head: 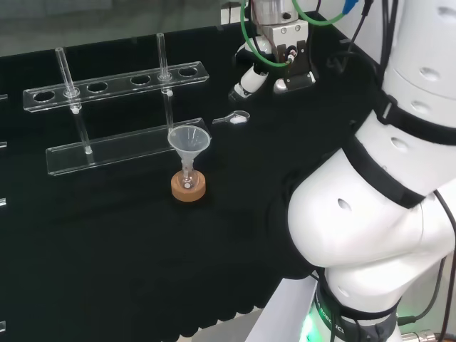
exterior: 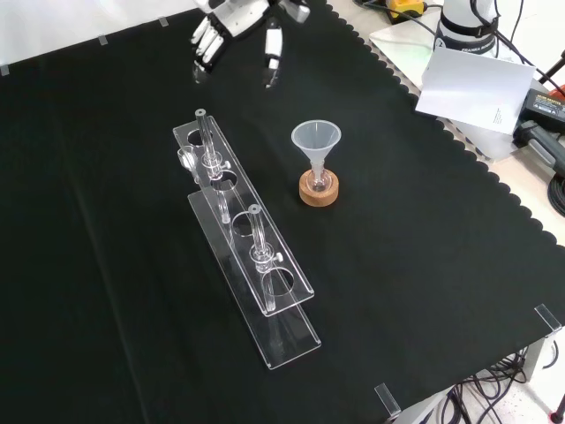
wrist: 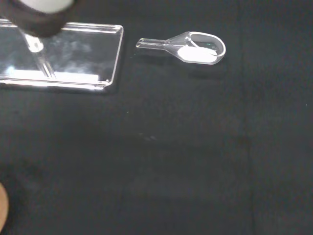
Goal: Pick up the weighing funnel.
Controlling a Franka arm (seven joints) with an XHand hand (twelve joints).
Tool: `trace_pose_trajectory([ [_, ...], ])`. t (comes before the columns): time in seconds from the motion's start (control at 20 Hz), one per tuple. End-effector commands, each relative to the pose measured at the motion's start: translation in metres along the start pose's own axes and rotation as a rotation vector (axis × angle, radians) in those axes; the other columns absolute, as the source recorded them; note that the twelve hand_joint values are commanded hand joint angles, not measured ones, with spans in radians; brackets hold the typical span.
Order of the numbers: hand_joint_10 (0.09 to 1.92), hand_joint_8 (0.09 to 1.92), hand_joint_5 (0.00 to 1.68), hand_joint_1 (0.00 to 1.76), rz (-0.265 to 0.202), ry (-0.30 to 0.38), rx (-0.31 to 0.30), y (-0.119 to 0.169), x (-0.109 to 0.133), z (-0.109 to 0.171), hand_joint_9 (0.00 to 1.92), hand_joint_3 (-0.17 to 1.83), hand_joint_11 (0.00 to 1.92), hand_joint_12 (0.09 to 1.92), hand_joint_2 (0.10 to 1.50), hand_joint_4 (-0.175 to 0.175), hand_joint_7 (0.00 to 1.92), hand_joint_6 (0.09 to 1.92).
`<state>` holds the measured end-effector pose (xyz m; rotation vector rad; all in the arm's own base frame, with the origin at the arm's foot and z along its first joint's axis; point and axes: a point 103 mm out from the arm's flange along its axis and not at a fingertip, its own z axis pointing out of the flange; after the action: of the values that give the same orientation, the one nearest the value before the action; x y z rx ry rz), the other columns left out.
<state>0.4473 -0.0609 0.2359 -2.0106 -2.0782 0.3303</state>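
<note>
Hanging over the cloth [head: 107, 249] at the top centre of the head view, the hand [head: 278, 57] holds nothing, and its fingers [exterior: 205, 40] point down, relaxed and apart, as the front view shows at its upper left. The weighing funnel [head: 235, 119] lies flat on the cloth just below the hand in the head view, a little above and right of the big funnel [head: 189, 139] on its cork ring [head: 189, 189]. Up close, the wrist view shows the weighing funnel [wrist: 195, 47] with a patch of white powder [wrist: 197, 54] in its scoop. Its stem points toward the corner of the clear rack's base plate [wrist: 73, 58], near it but not touching.

From where I stand, the powder is the worry. Any tilt toward the stem or the open lip as the piece comes off the cloth would likely tip it out. The piece is small, clear and low, so fingers closing on it may nudge it along the cloth or roll it before they catch it. A shove along the stem would likely send it against the rack plate. Coming down off-centre, the fingers could press on the scoop's rim and flip it.
</note>
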Motion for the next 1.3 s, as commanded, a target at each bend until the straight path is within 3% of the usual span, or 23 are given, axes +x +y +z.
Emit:
trace_pose_trajectory([
  [0.05, 0.6, 0.67, 0.45, 0.8, -0.012, 0.03, 0.012, 0.055, -0.018, 0.018, 0.57, 0.2, 0.34, 1.34, 0.75, -0.046, 0.31, 0.09],
  [0.55, 0.58, 0.67, 0.5, 0.82, 0.028, 0.039, 0.052, 0.086, -0.028, 0.048, 0.62, 0.27, 0.37, 1.33, 0.72, -0.035, 0.35, 0.09],
  [0.95, 0.55, 0.66, 0.51, 0.84, 0.024, 0.038, 0.081, 0.104, -0.03, 0.068, 0.64, 0.36, 0.37, 1.32, 0.67, -0.03, 0.36, 0.09],
  [1.3, 0.54, 0.66, 0.52, 0.85, 0.015, -0.003, 0.107, 0.116, -0.024, 0.081, 0.65, 0.44, 0.37, 1.32, 0.63, -0.03, 0.36, 0.09],
])
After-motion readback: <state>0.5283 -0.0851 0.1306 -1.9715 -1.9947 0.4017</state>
